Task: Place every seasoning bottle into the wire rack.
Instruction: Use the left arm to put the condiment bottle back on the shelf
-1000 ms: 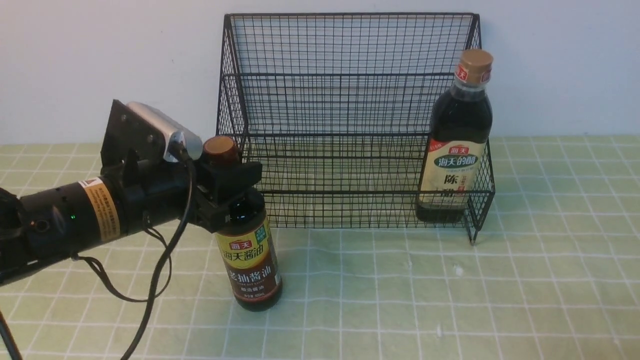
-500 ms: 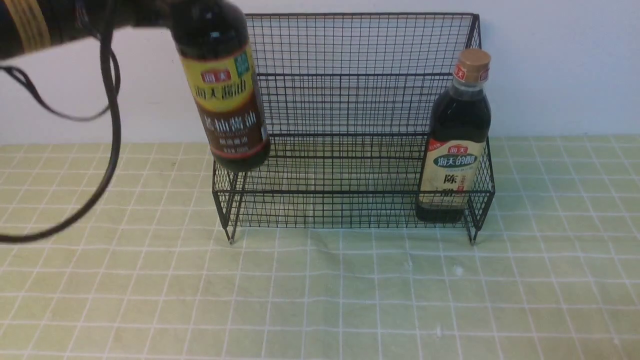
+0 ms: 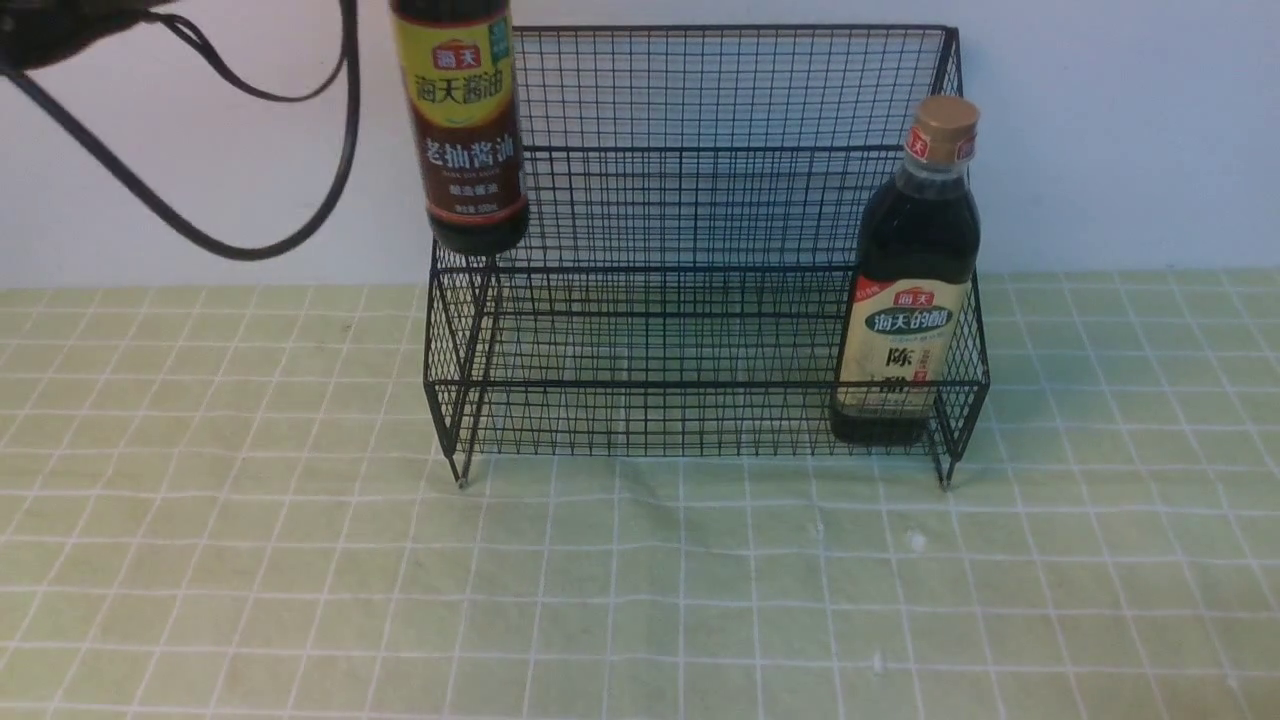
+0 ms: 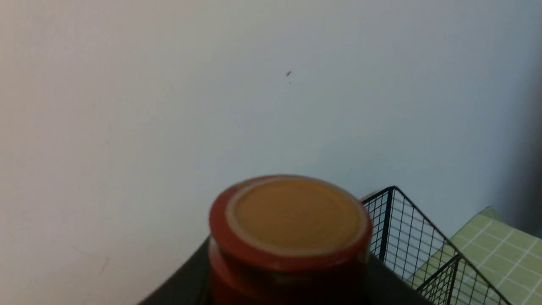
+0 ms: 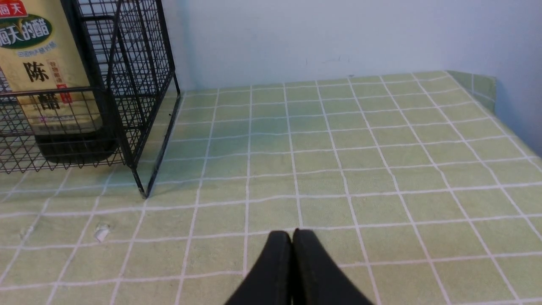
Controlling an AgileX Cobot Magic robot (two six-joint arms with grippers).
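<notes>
White wall [image 3: 1120, 150] behind; left pincer [image 4: 288, 290] clamps slim bottle [image 3: 465, 130] at neck.

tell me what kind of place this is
Probably a mock kitchen tabletop: green checked tablecloth, black wire rack against a bare wall, a soy sauce bottle and a vinegar bottle.

Front camera faces wall [image 3: 1100, 150]; all views share wire rack [image 3: 700, 150].

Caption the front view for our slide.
Slim bottle aloft at the left end of the wire rack; broad bottle standing inside at right.
</notes>
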